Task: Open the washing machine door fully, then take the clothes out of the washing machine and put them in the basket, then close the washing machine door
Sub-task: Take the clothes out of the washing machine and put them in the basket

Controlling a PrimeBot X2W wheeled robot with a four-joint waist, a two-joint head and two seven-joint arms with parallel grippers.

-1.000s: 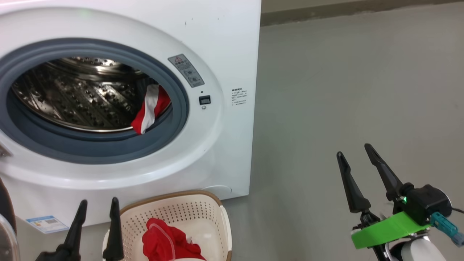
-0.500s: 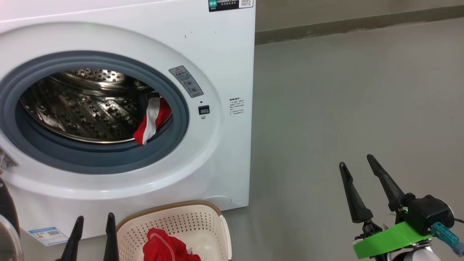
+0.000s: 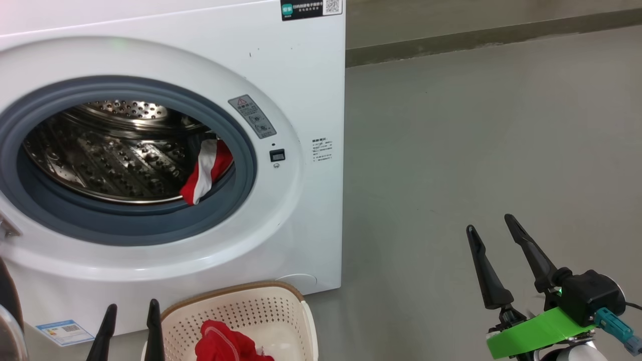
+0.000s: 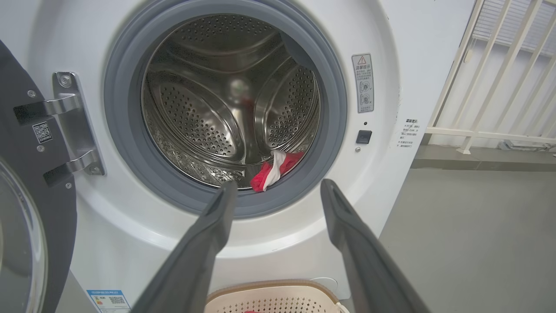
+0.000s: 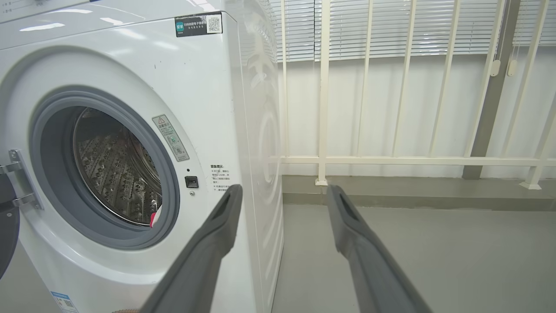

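Only my head camera lifts a little; left gripper [image 3: 132, 305] and right gripper [image 3: 489, 223] hang open and empty, one garment [image 3: 225, 343] is in the basket [image 3: 241, 291], and the other garment [image 3: 205, 170], at the drum's [image 3: 100, 155] right edge, I fetch next.

Drum mouth [image 4: 195, 113] is found unblocked; the washing machine door [image 4: 26, 195] is swung aside at its left. The basket [image 3: 261, 313] is set on the floor [image 3: 476, 150] just below the opening. Open floor is seen right of the washing machine [image 3: 301, 60].

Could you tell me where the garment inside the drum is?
In the head view, the red garment lies lower right in the drum, beside the grey gasket.
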